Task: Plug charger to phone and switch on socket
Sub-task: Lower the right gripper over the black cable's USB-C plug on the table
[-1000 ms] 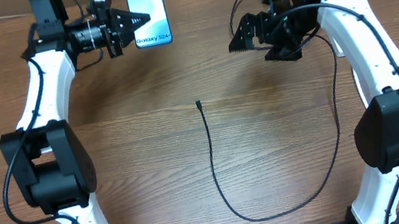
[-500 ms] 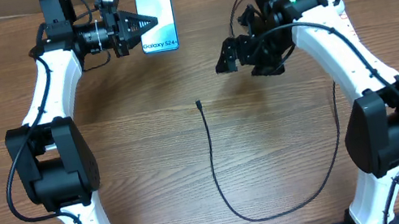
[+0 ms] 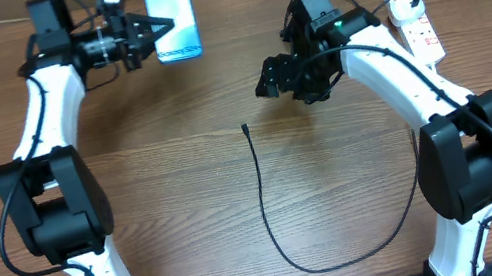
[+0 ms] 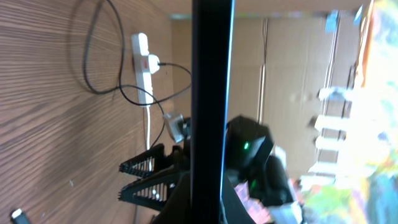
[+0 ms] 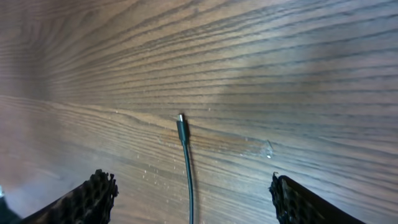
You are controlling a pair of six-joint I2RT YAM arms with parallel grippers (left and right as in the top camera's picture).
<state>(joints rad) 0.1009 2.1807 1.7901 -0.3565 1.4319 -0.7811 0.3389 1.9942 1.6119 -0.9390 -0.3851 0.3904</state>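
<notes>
Wooden counter (image 3: 140, 228). Overhead: left tool (image 3: 149, 28) clamped on phone (image 3: 171, 9) at far edge; socket (image 3: 414, 22) far right. Left wrist: phone edge-on. Right wrist: right tool (image 5: 189, 180) spread apart, nearer arm; charger (image 5: 186, 162) tip centred ahead, cable running lengthwise toward it.

The phone (image 4: 212, 93) stands edge-on, a dark vertical bar through the middle. Behind it the white socket (image 4: 142, 62) lies on the wooden surface (image 4: 50, 137), with the charger (image 4: 85, 62) cable looping beside it.
</notes>
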